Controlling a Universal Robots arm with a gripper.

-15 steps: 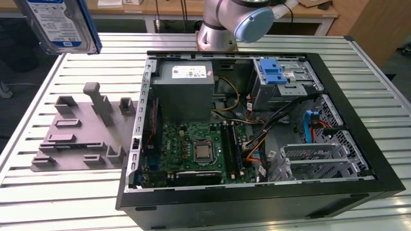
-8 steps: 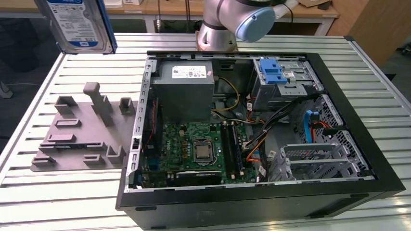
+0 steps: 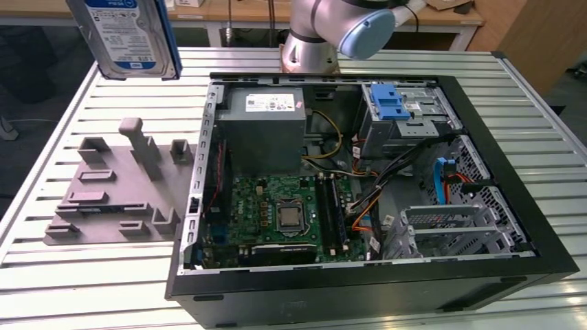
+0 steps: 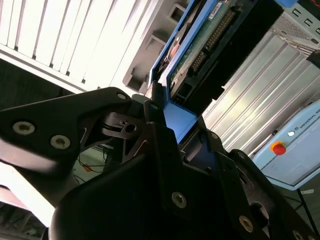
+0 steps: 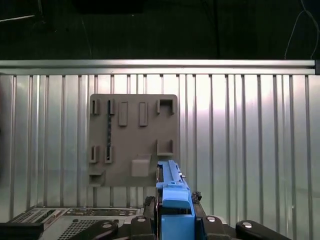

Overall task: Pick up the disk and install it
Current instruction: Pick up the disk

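A slatted metal table (image 3: 92,289) spreads across the exterior view, and an open black computer case (image 3: 367,295) lies on it from centre to right. At the exterior view's left sits a grey fixture plate (image 3: 110,199). The arm (image 3: 358,27) rises at top centre behind the case, with a grey-and-blue joint turned toward the exterior view's right. We find the disk (image 3: 128,34) at the upper left of that frame, upright in the air and well apart from the case. It has a silver body, a blue carrier along its edges, and a white-and-blue label whose print we cannot make out. In the second wrist view the gripper (image 4: 167,107) has its jaws pressed narrow on the carrier's blue end, holding the disk.
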